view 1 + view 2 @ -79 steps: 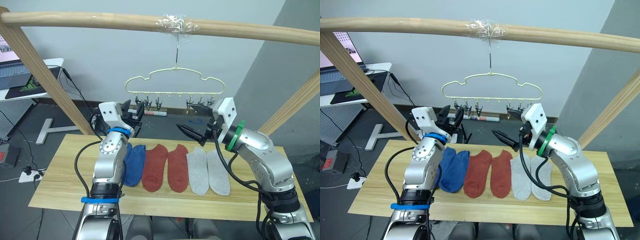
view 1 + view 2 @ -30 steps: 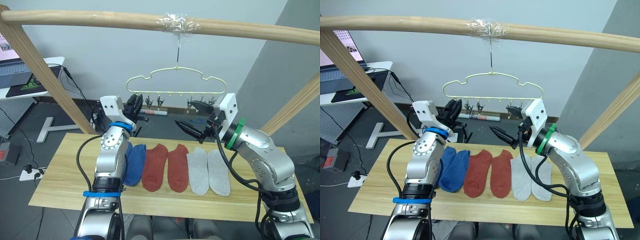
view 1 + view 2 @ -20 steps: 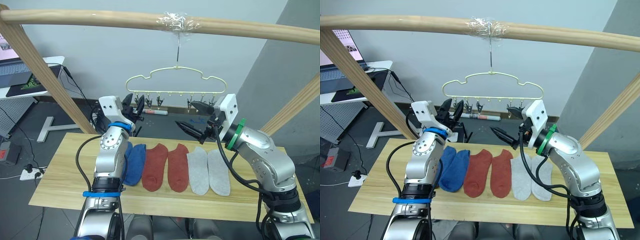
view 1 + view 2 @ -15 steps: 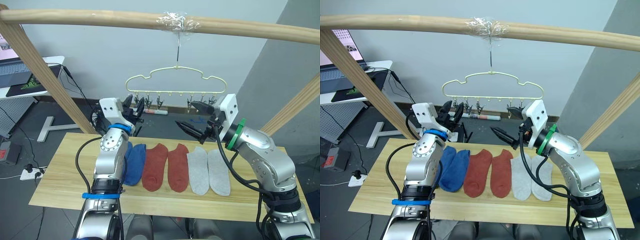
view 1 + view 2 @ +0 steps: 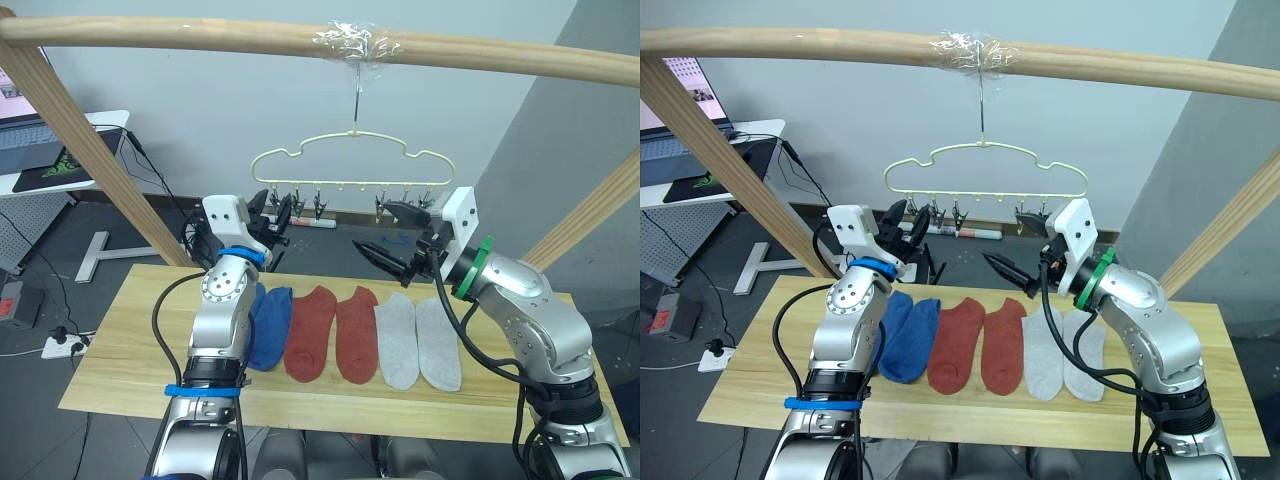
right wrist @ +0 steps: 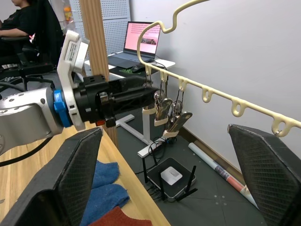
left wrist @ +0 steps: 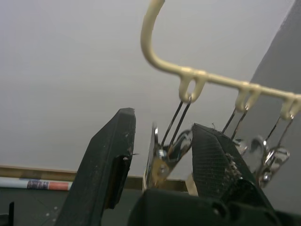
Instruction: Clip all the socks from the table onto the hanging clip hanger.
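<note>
Six socks lie side by side on the wooden table [image 5: 120, 350]: two blue [image 5: 266, 325], two rust-red [image 5: 311, 335] [image 5: 356, 335], two light grey [image 5: 398, 345] [image 5: 438, 343]. The pale yellow-green clip hanger [image 5: 350, 160] hangs by its hook from the wooden bar, its metal clips empty. My left gripper [image 5: 270, 209] is raised at the hanger's left end. It is open, with its fingers on either side of the leftmost clip [image 7: 163, 157]. My right gripper [image 5: 372, 227] is open and empty, held in the air below the right-hand clips, above the grey socks.
The thick wooden bar [image 5: 200, 38] spans the top, held by slanted wooden posts [image 5: 90, 150] [image 5: 590, 210]. A white desk with a laptop [image 5: 40, 150] stands at the far left. Cables and a power strip [image 5: 50, 350] lie on the floor. A person sits in the background [image 6: 21, 23].
My left gripper has risen to the leftmost clip and its fingers now straddle it. The right gripper has lifted slightly and stays open. The socks have not moved.
</note>
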Controlling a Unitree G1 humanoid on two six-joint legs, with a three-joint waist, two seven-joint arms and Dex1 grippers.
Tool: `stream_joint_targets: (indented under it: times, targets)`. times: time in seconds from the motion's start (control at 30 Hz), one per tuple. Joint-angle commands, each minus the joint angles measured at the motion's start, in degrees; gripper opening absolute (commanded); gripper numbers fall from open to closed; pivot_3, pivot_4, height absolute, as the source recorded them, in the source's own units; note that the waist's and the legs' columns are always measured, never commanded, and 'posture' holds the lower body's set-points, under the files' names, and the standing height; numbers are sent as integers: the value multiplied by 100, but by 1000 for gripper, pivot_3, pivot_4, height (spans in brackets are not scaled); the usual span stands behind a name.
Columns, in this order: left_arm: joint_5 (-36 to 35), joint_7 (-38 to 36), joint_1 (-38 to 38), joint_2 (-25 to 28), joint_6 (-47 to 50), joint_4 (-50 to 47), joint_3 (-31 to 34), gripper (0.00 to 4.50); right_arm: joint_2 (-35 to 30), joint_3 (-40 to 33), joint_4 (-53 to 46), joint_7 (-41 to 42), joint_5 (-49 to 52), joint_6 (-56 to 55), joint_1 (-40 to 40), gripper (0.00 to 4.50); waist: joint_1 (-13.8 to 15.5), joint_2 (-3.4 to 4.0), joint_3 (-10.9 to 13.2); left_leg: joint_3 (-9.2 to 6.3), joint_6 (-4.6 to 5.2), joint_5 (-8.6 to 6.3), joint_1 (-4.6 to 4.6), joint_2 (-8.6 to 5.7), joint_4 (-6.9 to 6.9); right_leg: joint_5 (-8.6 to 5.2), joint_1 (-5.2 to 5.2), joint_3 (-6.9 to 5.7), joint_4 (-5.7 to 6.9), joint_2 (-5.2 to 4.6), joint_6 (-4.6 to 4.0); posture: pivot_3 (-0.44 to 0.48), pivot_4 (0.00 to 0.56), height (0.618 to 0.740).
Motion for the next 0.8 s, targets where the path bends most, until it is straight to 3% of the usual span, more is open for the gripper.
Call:
stream_joint_targets:
  times: [0.03, 0.23, 0.33, 0.43, 0.57, 0.67, 0.8]
  targets:
    - [-53, -7, -60, -25, -110, -126, 32, 2243, -11, -103, -141, -28, 49, -70, -25, 4500, 0, -1, 4, 0, 0, 0, 0, 0, 0, 0, 0, 0, 0, 0, 0, 103, 196, 740]
    - [-72, -64, -26, -27, -109, -143, -1, 2243, -15, -104, -139, -31, 49, -69, -32, 4500, 0, -2, 7, -1, 0, 0, 0, 0, 0, 0, 0, -1, 0, 0, 0, 104, 194, 740]
    - [-77, -112, -13, -35, -114, -151, -17, 1679, -13, -106, -149, -34, 58, -58, -34, 4500, -1, -2, 7, -2, 0, 0, 0, 0, 0, 0, 0, -1, 0, 0, 0, 103, 192, 740]
    - [-90, -132, -2, -52, -105, -166, 1, 769, -20, -100, -170, -34, 56, -55, -19, 4500, -1, -2, 8, -1, 0, 0, -1, 0, 0, 0, 0, -1, 0, 0, 0, 102, 190, 740]
    - [-98, -160, 9, -58, -102, -185, 15, 52, -16, -105, -210, -59, 67, -35, 17, 4500, -1, -2, 8, -1, 0, 0, -1, 0, 0, 0, 0, -1, 0, 0, 0, 102, 186, 740]
    - [-105, -180, 13, -59, -103, -193, 20, 16, -47, -89, -236, -116, 8, -14, 184, 4500, 0, -2, 8, -1, 0, 0, -1, 0, 0, 0, 0, -1, 0, 0, 0, 106, 183, 740]
    - [-57, -148, -1, -47, -58, -207, 23, 16, -426, 293, 56, -406, -859, -179, 1262, 4500, 26, -3, 7, -12, 0, 0, -5, -3, -2, -2, 5, -12, -10, -6, -2, 109, 183, 740]
